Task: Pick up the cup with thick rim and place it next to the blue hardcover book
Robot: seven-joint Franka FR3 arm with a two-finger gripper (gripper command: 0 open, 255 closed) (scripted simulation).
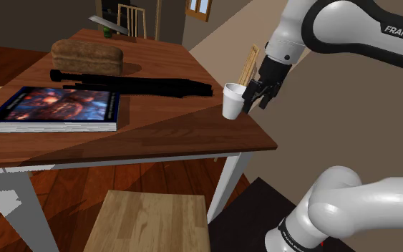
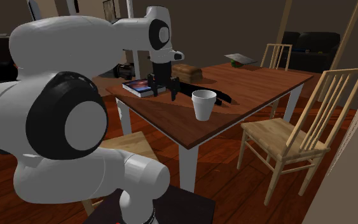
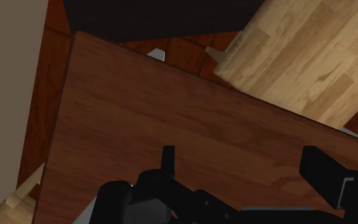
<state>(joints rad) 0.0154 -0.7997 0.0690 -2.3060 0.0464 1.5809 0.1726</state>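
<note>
A white cup (image 1: 232, 100) with a thick rim stands upright near the table corner closest to the arm, also seen as the cup (image 2: 203, 104). The blue hardcover book (image 1: 56, 107) lies flat at the shoulder view's left, and the book (image 2: 139, 88) sits behind the hand in the second exterior view. My black gripper (image 1: 259, 102) hangs just beside the cup on the shoulder view's right, above the table edge. It is open. In the wrist view the gripper (image 3: 244, 165) has its fingers (image 3: 168, 159) well apart over bare brown tabletop, with nothing between them.
A brown bread loaf (image 1: 86, 56) and a long black object (image 1: 135, 84) lie behind the book on the wooden table (image 1: 178, 129). A light wooden seat (image 1: 153, 222) stands by the near edge. Slatted chairs (image 2: 292, 133) stand on the far side.
</note>
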